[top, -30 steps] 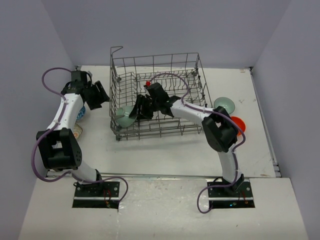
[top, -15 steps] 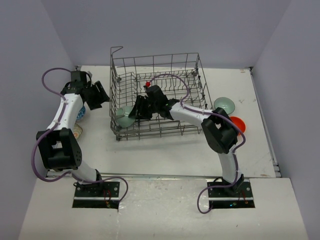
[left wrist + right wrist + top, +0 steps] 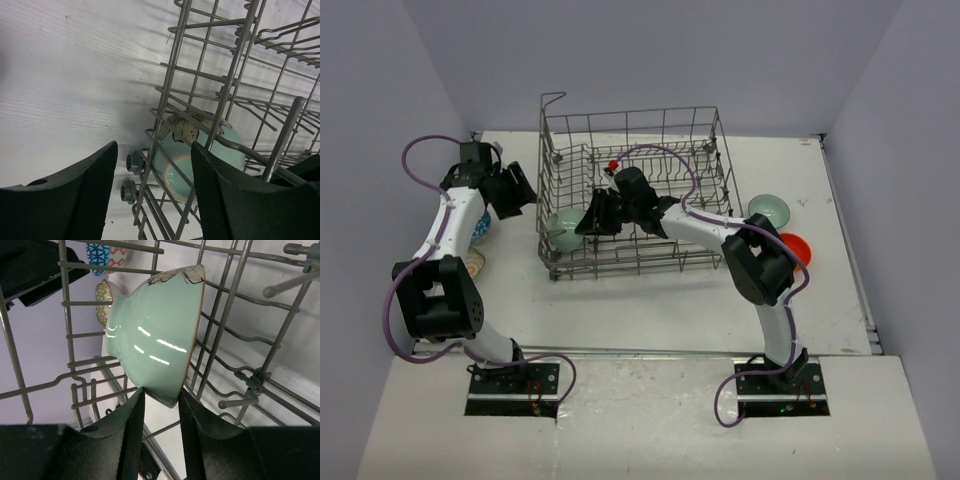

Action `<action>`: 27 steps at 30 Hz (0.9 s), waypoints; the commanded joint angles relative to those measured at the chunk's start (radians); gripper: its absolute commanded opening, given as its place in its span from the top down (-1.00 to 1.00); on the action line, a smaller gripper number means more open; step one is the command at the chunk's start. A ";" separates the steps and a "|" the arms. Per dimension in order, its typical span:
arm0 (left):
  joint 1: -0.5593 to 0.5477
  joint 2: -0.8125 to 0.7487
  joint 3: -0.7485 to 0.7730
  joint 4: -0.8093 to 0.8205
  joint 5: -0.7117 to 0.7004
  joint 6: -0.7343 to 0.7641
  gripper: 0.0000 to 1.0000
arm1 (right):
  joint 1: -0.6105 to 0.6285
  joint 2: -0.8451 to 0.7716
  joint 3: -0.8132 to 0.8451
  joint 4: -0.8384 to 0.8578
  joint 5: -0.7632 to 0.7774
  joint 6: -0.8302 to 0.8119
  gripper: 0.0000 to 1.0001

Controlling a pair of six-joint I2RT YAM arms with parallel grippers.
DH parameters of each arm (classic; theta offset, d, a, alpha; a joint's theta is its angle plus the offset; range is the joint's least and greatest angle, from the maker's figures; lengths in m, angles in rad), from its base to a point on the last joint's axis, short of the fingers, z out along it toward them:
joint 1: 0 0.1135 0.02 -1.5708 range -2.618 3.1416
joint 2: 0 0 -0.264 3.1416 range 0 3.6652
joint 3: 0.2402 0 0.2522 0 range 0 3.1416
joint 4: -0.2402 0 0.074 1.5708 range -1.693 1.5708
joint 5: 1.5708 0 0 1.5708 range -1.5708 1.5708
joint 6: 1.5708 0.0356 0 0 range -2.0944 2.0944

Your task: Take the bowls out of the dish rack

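Spreading under everything, the white table. Standing on its far middle, the dish rack, a big grey wire basket, far larger than any bowl.

Reaching in over the rack's right side, the right arm, stretched across the basket toward its left end. Curling round outside the rack's left wall, the left arm, clear of the wires.

Sitting low among the wires at the rack's left end, the right gripper. Not yet clamped there on the racked mint bowl, by the right wrist view: right gripper closing around the lower rim, one finger against the outer wall, the other on the inner side.

Hovering just beside the rack's left wall, the left gripper. Spread well apart in the left wrist view, the left gripper, nothing between its fingers, aimed at the wire wall from outside and not touching it.

Standing on edge inside the rack's left end, the racked mint bowl, pale green with a leafy pattern at the rim, mouth turned toward the right gripper, foot toward the left wall. Showing through the wires in the left wrist view too, the racked mint bowl.

Resting on the table right of the rack, the second mint bowl, and near it, closer to the arms' bases, the orange bowl. Lying on the table left of the rack, partly hidden by the left arm, the blue bowl and, nearer the bases, the whitish patterned bowl.
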State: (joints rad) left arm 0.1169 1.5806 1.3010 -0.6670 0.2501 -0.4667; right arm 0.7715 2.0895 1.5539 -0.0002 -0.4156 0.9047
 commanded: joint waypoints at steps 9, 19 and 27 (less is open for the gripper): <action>-0.013 -0.011 0.009 0.029 0.084 -0.001 -0.24 | 0.022 0.029 0.032 0.264 -0.126 0.033 0.33; -0.013 -0.018 0.006 0.021 0.069 0.000 -0.25 | 0.020 0.050 0.071 0.255 -0.187 0.048 1.00; -0.014 -0.014 -0.023 0.052 0.080 -0.015 -0.25 | 0.017 -0.022 0.038 0.296 -0.244 0.056 1.00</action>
State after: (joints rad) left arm 0.1173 1.5806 1.2919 -0.6552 0.2584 -0.4706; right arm 0.7883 2.1479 1.5955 0.2249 -0.6033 0.9535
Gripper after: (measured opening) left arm 0.622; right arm 0.052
